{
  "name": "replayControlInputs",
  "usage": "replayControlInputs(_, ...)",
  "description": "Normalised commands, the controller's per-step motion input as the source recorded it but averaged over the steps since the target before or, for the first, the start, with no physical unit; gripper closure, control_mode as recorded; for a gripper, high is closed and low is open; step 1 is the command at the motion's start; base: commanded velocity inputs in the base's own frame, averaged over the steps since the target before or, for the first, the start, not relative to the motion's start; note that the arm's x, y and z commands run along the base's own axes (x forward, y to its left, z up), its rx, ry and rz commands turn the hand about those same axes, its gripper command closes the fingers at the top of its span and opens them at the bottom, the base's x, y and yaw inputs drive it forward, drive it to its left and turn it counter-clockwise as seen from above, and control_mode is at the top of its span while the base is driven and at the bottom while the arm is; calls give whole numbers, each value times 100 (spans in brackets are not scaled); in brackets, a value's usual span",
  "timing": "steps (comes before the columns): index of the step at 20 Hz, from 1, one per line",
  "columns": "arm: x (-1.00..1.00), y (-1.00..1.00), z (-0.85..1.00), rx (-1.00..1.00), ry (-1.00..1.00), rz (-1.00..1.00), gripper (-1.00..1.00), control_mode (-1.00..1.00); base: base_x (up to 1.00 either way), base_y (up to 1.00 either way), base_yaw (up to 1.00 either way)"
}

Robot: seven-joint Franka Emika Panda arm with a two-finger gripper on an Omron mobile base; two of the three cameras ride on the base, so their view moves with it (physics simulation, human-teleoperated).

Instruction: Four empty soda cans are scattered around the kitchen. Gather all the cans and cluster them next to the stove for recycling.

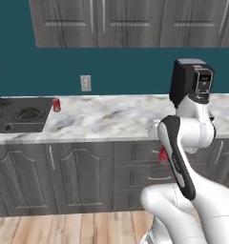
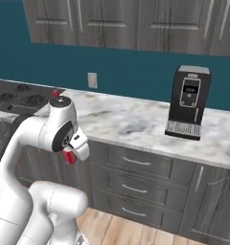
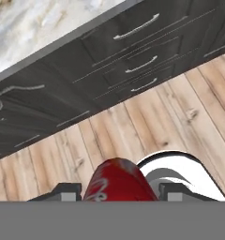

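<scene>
A red soda can (image 3: 115, 180) sits between my gripper's (image 3: 120, 191) two dark fingertips, and the gripper is shut on it. The hand hangs in front of the lower cabinets, above counter height. The same can shows as a red patch beside my forearm (image 1: 163, 155) and under my white hand (image 2: 68, 157). Another red can (image 1: 56, 105) stands upright on the marble counter, right beside the edge of the stove (image 1: 16, 114); its top peeks over my arm joint (image 2: 55, 94). The stove (image 2: 16, 95) lies at the counter's left end.
A black coffee machine (image 1: 192, 81) (image 2: 189, 100) stands on the counter (image 1: 111, 116) against the teal wall. Dark grey drawers (image 3: 133, 51) and cabinet doors run under the counter, above a wooden floor (image 3: 180, 117). Wall cabinets hang overhead.
</scene>
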Motion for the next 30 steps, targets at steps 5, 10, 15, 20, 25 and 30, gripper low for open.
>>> replayControlInputs(5,0,0,0,0,0,0,100,100,63,49,8)
replayControlInputs(10,0,0,0,0,0,0,100,100,53,52,1)
replayControlInputs(15,0,0,0,0,0,0,100,100,43,47,0)
replayControlInputs(20,0,0,0,0,0,0,100,100,40,39,0)
replayControlInputs(25,0,0,0,0,0,0,100,100,39,33,0)
replayControlInputs(30,0,0,0,0,0,0,100,100,35,25,0)
